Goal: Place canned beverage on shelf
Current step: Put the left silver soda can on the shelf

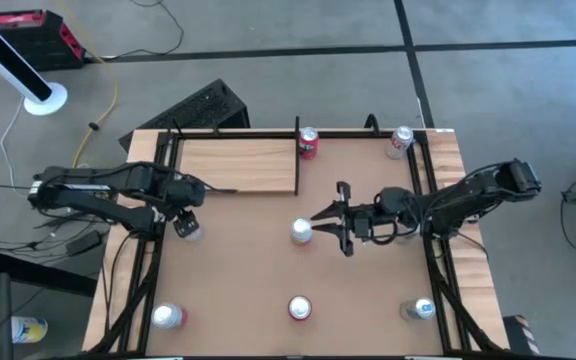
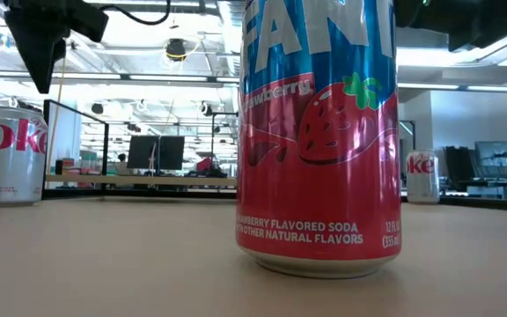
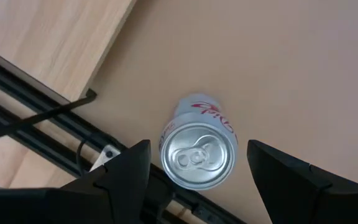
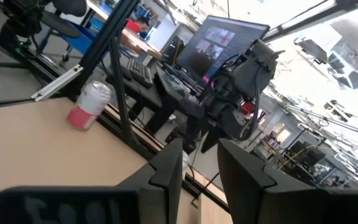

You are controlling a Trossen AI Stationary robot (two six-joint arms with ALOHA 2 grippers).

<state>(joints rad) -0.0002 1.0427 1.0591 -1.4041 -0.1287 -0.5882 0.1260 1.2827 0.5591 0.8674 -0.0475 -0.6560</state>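
Note:
A silver can with red lettering (image 3: 197,155) stands upright on the brown tabletop near its left side, and also shows in the high view (image 1: 189,229). My left gripper (image 3: 199,171) is open and points down over the can, one finger on either side of its top with gaps showing. The pale wood shelf (image 1: 238,165) lies at the far left, its black upright at its right end. My right gripper (image 1: 315,220) is at the table's middle, empty, its fingers a narrow gap apart (image 4: 201,165). It sits just right of a silver-topped can (image 1: 301,231).
A red can (image 1: 308,143) stands at the shelf's far right corner and another can (image 1: 400,140) at the far right. Three cans stand along the near edge; the middle one is a strawberry soda can (image 2: 319,132). Black frame rails (image 1: 433,200) run along the table's sides.

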